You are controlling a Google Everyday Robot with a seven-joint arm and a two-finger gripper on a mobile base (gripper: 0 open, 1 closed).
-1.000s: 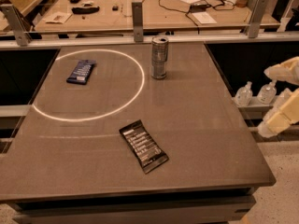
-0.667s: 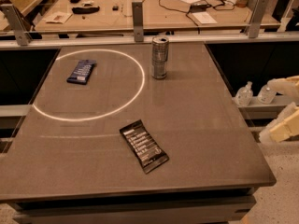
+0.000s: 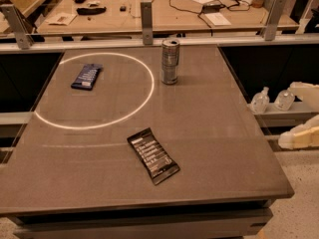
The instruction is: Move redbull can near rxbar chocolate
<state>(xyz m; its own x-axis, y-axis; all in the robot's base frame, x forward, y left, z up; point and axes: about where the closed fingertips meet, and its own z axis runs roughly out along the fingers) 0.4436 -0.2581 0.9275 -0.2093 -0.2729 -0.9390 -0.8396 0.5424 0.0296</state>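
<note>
The can (image 3: 170, 61) stands upright near the far edge of the tabletop (image 3: 224, 148), just outside the white ring (image 3: 149, 91) on its right side, exactly where it stood a second ago. Nothing touches it. The rxbar (image 3: 153, 155) lies flat toward the near edge, angled across the tabletop and well apart from the can. It has not shifted either. The blue bar (image 3: 86, 76) rests inside the ring at the left, also unmoved.

What has changed is me. My end effector (image 3: 299, 136) hangs off the right side of the tabletop, beyond its edge, close to two small bottles (image 3: 271, 100) on a low ledge. Over the last second it has sunk a little lower in view and come no nearer the can. Its fingers are wide apart.

For the task, this means nothing is done yet: the can is ungrasped and the gap to the rxbar is as wide as ever. I judge that I am at the very start of the approach, or before it. Next I would need to clear the tabletop's edge, swing in toward the far side and come at the can from its open right flank. A tall, slim can tips easily, so I would have to go carefully.
</note>
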